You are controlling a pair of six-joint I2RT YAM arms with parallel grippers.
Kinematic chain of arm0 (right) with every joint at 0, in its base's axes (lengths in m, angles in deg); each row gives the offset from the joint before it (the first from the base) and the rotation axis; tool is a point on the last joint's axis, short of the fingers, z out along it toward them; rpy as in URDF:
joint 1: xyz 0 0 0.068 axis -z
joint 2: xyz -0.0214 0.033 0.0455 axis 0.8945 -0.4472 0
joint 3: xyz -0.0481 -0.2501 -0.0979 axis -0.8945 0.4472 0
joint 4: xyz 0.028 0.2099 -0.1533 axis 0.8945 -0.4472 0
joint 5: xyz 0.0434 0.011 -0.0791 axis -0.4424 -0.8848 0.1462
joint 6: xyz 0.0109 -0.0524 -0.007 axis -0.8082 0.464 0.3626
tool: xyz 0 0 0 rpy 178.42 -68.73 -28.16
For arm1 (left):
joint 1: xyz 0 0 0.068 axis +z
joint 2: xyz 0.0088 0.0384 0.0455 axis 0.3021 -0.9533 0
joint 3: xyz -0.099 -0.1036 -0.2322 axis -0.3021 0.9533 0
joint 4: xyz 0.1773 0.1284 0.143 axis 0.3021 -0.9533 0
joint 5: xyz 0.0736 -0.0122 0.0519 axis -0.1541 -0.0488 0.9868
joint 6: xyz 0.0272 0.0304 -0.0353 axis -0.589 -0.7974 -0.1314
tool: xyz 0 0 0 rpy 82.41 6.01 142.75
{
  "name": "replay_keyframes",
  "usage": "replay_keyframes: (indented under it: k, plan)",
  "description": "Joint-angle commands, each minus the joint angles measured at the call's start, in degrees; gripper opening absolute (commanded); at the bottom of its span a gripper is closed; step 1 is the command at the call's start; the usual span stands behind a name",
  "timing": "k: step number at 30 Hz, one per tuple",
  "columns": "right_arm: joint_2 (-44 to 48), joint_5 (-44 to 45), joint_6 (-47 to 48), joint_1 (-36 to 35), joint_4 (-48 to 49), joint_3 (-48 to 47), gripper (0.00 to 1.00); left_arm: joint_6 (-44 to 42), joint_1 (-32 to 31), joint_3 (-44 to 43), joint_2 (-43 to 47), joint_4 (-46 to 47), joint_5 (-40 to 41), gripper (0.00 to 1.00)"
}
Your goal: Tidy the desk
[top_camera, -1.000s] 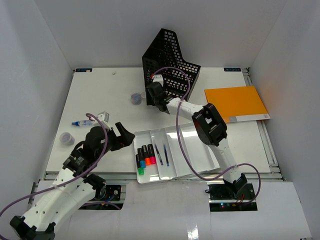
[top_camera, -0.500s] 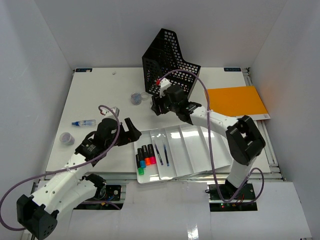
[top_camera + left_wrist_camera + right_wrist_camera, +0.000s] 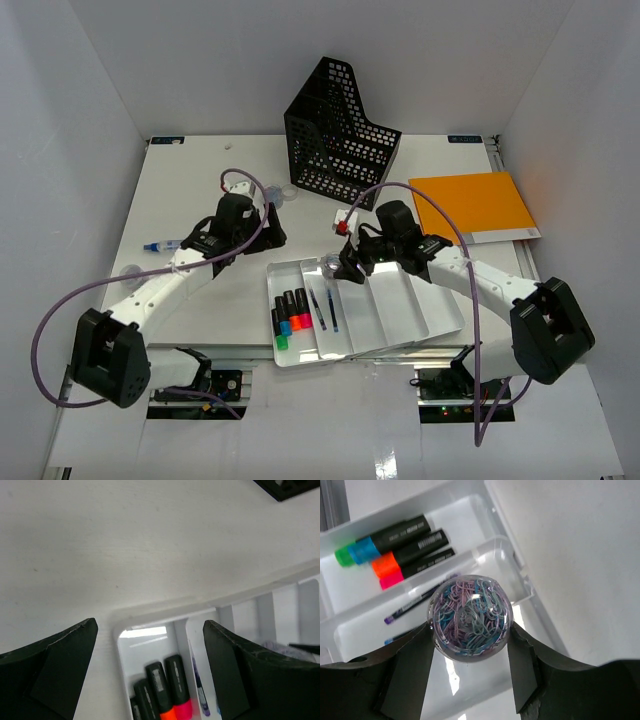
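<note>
The desk (image 3: 190, 180) is a white tabletop. My right gripper (image 3: 340, 266) is shut on a clear round container of coloured paper clips (image 3: 470, 617) and holds it above the back end of the white compartmented tray (image 3: 405, 325). In the right wrist view the fingers (image 3: 410, 665) press on both sides of the container. The tray holds several highlighters (image 3: 290, 315) and two pens (image 3: 325, 308). My left gripper (image 3: 268, 230) is open and empty, well above the desk just behind the tray's back left corner (image 3: 120, 627).
A black mesh file holder (image 3: 340, 135) stands at the back centre. An orange folder (image 3: 470, 205) lies at the right. A small blue-capped bottle (image 3: 160, 245) and a clear round container (image 3: 132, 272) lie at the left.
My right gripper moved from beside the file holder toward me, to over the tray, with the container. My left arm stretched out toward the back centre of the desk.
</note>
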Motion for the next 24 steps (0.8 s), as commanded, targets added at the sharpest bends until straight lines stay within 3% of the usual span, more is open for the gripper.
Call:
replay_keyframes:
  k: [1,11,24]
  plan:
    - [1.84,-2.28,6.77,2.25,-1.28,3.34,0.08,-4.99,6.11,-5.18,-4.54,4.21,-5.16,0.98]
    - [-5.01,1.82,7.81,3.77,-1.10,2.20,0.11,-10.49,7.79,-15.67,-19.02,4.80,-8.61,0.98]
    - [-3.84,1.17,7.93,6.05,-1.01,2.93,0.14,-13.23,8.05,-31.26,-35.01,-1.14,-1.60,0.98]
